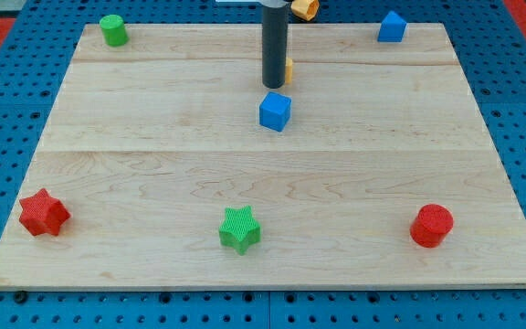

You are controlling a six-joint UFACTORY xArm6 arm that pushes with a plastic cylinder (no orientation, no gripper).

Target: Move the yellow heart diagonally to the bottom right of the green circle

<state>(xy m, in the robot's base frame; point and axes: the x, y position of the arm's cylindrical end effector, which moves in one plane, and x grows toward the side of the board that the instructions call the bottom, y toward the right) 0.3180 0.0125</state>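
Observation:
The green circle (112, 29) stands at the board's top left corner. My dark rod comes down from the view's top centre and my tip (273, 86) rests on the board. A small yellow sliver (288, 68) peeks out just right of the rod; it is mostly hidden, so I cannot make out its shape. My tip is right beside it. A second yellow block (306, 9) lies at the top edge, right of the rod; its shape is unclear too. The green circle is far to the left of my tip.
A blue cube (275, 111) sits just below my tip. A blue block (391, 26) is at the top right. A red star (43, 212), a green star (239, 228) and a red circle (431, 225) lie along the bottom of the wooden board (153, 164).

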